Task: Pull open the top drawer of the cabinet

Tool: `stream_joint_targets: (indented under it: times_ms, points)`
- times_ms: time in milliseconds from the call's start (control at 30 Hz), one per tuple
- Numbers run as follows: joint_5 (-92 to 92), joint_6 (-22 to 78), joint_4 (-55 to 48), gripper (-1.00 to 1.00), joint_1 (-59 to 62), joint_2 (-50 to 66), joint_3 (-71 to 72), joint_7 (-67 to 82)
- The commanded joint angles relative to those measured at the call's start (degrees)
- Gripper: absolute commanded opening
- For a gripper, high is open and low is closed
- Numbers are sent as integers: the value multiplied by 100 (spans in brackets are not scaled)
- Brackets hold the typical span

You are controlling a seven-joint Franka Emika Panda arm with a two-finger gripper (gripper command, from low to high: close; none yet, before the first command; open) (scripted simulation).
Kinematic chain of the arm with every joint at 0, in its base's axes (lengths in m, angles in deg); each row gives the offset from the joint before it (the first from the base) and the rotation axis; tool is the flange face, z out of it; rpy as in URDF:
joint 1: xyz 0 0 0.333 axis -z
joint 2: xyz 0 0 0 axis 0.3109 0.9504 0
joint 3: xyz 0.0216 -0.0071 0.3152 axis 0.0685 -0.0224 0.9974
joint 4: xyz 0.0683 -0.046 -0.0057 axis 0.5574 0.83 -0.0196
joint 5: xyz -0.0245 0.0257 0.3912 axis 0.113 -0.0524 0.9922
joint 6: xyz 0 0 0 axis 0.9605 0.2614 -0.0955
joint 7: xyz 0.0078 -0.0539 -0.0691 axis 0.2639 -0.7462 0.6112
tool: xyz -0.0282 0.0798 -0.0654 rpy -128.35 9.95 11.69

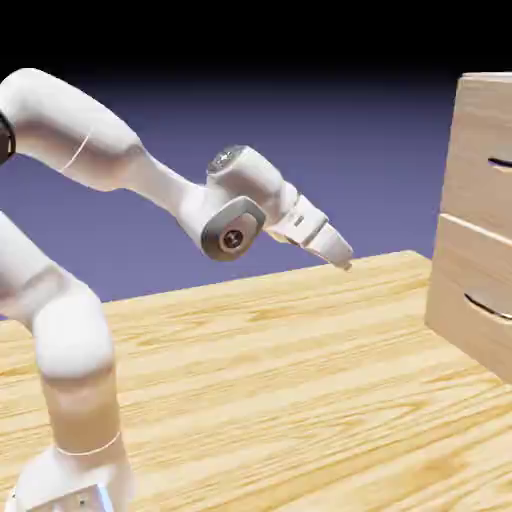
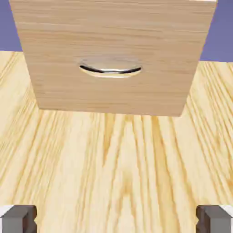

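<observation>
1. To the exterior view's left of the pale wood-grain, boxy cabinet (image 1: 488,76), the white jointed robot arm (image 1: 78,128) is bent. For the reach, it is best raised before being extended, so that the lower front is cleared.
2. Nearer the cabinet, but well apart from it, the white two-finger gripper (image 1: 346,266) is tilted downward. Its jaws are spread wide and nothing is grasped. That spread should be kept until the handle lies between the fingers, and the hand should be levelled.
3. On the cabinet's lower half, the light-wood lower drawer with a curved dark handle (image 1: 466,274) is faced in the hand view; it should not be mistaken for the target.
4. On the cabinet's upper half, the wide light-wood top drawer (image 1: 472,145) is seen, apparently closed. Its thin dark metal handle (image 1: 501,163) should be approached squarely, gripped centrally, then drawn straight out.
</observation>
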Motion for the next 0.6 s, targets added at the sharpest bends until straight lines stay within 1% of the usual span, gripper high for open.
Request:
stream_joint_targets:
  times_ms: [0,567]
  points:
    - [-241,44,-132,0,-208,-88,-108,45]
    - [-4330,786,-2377,0,-3738,-1587,-1943,816]
